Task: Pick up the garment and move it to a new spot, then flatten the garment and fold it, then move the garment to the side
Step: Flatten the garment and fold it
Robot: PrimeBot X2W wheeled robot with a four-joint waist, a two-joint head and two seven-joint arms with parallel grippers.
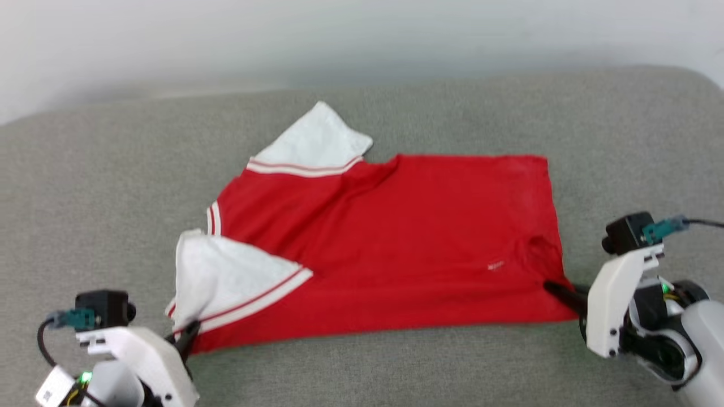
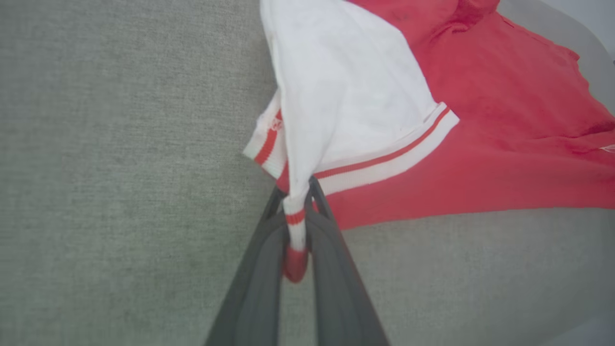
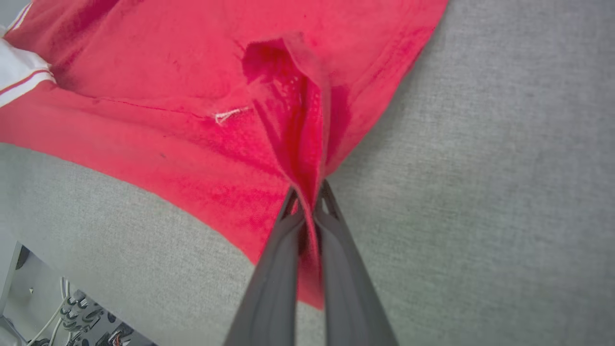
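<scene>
Head view: garment (image 1: 390, 249) spread plain red side up on grey padded surface (image 1: 90, 169), white sleeve (image 1: 226, 277) flopped over its near-left corner; left jaws at that corner, right jaws at its near-right corner.

Left wrist view: left jaws clamped tight on striped sleeve cuff (image 2: 294, 226).

Right wrist view: right jaws pinched shut on bunched hem (image 3: 307, 158), bite possibly shallow. Best lifted evenly, edge kept taut between corners, no jerking.

Grey woven surface (image 1: 102, 186) lies beneath and on every side of left gripper (image 2: 295, 187), mottled to its left. I note a pale wall (image 1: 350, 34) well beyond the fingertips. Down and left of right gripper (image 3: 307, 192), past the surface edge: white cables (image 3: 50, 315) and dark hardware (image 3: 103, 331), too blurred for me to identify
</scene>
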